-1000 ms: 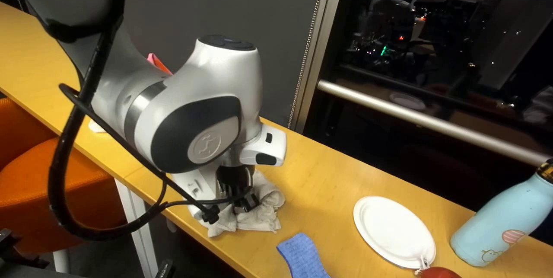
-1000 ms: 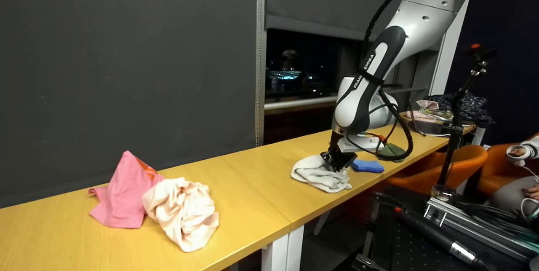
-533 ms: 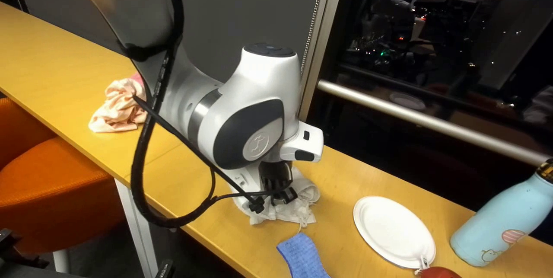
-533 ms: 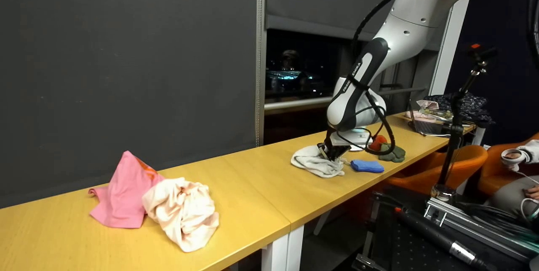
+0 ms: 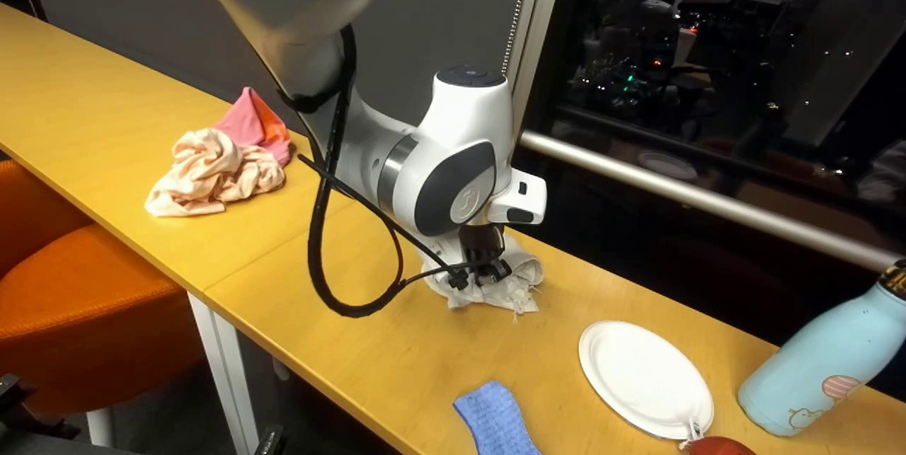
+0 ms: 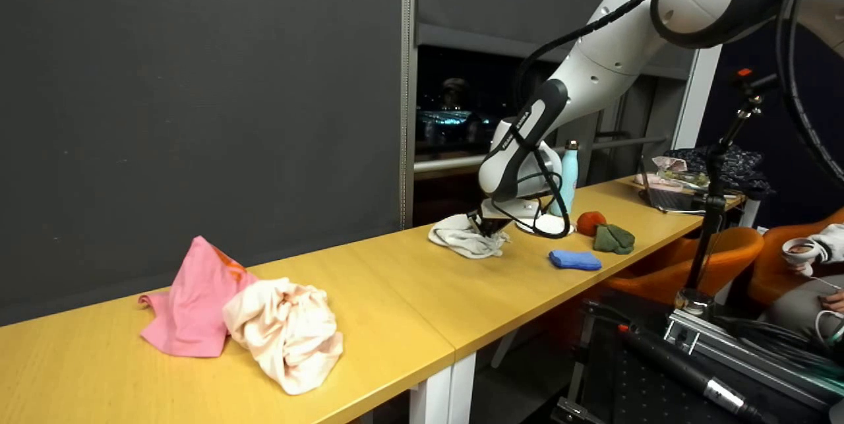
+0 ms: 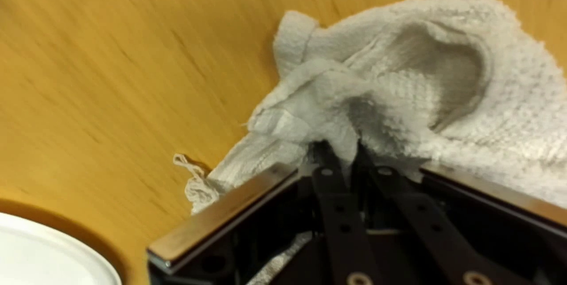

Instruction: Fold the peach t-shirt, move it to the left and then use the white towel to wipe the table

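Observation:
The white towel (image 7: 509, 76) lies bunched on the wooden table (image 6: 395, 279). It also shows in both exterior views (image 5: 522, 285) (image 6: 452, 234). My gripper (image 7: 340, 150) points down and is shut on a fold of the towel, which shows pinched between the fingertips. In both exterior views the gripper (image 5: 492, 271) (image 6: 486, 225) is low over the table, with the towel around its fingertips. The peach t-shirt (image 6: 287, 332) lies crumpled in a heap, well apart from the gripper, and also shows in an exterior view (image 5: 202, 172).
A pink cloth (image 6: 198, 305) touches the peach t-shirt. A white plate (image 5: 644, 377) lies near the towel. A blue cloth (image 5: 495, 416) is by the front edge. A light blue bottle (image 5: 821, 356), a red object (image 6: 590, 223) and a green cloth (image 6: 613, 239) stand beyond. A window runs along the back.
My gripper and the towel have slid together across the table, from near the front edge towards the window side. The peach t-shirt and pink cloth are no longer hidden behind the arm.

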`<control>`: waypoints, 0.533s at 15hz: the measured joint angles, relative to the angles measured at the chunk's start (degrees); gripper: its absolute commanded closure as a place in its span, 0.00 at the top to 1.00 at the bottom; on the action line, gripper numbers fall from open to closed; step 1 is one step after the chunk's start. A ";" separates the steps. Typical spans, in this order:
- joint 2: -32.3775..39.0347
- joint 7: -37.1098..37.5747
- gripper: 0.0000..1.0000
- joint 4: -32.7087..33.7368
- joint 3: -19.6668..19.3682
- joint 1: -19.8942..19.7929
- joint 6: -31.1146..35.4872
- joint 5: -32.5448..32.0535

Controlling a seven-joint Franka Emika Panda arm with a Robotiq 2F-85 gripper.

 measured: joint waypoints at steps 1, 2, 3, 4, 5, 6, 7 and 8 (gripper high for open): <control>1.39 0.25 0.03 2.62 0.18 -0.02 -0.64 0.01; 2.82 0.43 0.03 5.40 0.44 -0.07 -1.42 0.03; 4.31 0.55 0.03 8.31 0.68 -0.09 -2.33 0.03; 5.81 0.61 0.03 11.34 0.87 -0.09 -3.59 0.03; 7.22 0.63 0.03 14.28 1.15 -0.10 -4.92 0.03; 8.61 0.63 0.03 17.31 1.65 -0.10 -6.42 0.03; 9.96 0.63 0.03 20.31 2.33 -0.02 -8.01 0.00; 11.33 0.63 0.03 23.45 3.26 0.11 -9.75 0.00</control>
